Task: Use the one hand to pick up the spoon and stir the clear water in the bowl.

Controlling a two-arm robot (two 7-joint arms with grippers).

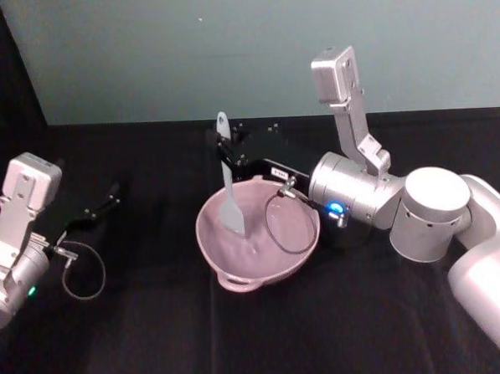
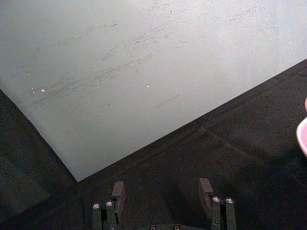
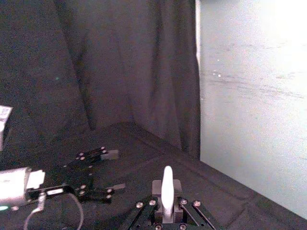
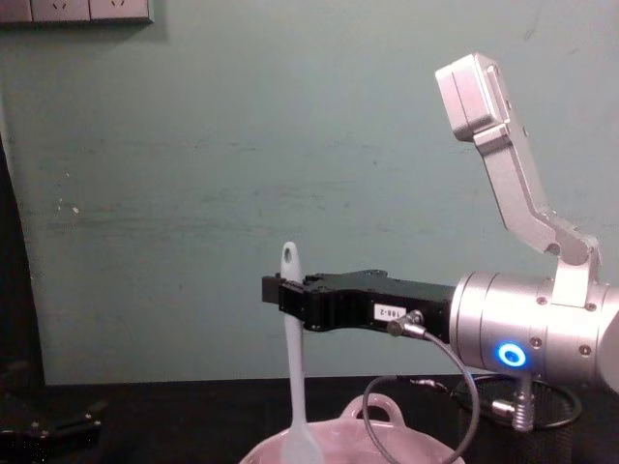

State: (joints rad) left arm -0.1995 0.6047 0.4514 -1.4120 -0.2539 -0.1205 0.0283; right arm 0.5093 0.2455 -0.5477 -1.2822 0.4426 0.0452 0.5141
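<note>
Over the bowl (image 1: 210,254), by its far rim, right gripper (image 1: 225,151) is pinching the spoon (image 1: 231,200) near its top. Handle is standing approx upright, blade hanging straight down inside, prob. dipping in the water (image 1: 253,245). Well left of bowl, left gripper (image 1: 110,198) is idling, fingers spread. 1 bowl, 1 spoon.

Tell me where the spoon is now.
Head view, centre: the spoon stands nearly upright, gripped on its handle by the right gripper reaching in from the right, blade down inside the bowl. The left gripper rests open at far left.
</note>
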